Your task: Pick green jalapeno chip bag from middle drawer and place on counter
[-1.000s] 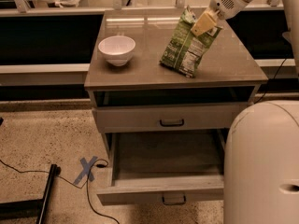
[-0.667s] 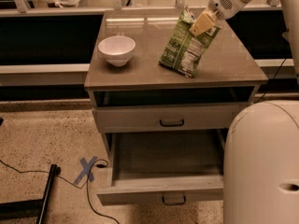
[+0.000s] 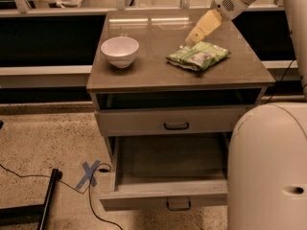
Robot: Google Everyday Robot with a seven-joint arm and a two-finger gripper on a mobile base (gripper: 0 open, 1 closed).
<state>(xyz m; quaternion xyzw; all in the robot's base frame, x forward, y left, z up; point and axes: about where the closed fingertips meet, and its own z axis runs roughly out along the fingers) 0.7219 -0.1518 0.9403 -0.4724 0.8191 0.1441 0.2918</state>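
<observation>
Green jalapeno chip bag (image 3: 199,55) is the thing to watch. It lies flat on the counter (image 3: 158,73), just under the gripper (image 3: 195,36) and a little in front of it. The counter is the biggest thing here, spread out below the gripper. Far down below the gripper and closer to the camera, the middle drawer (image 3: 170,164) is pulled open, and nothing shows inside it. The white bowl (image 3: 120,51) sits off to one side of the gripper, well apart from it. The gripper hangs right over the back corner of the bag, maybe touching it. I cannot tell if it is spread or pressed together. The bag looks like it is where it should go. So the job now, I think, is to lift straight up — no sideways pull, or the bag could slide.
</observation>
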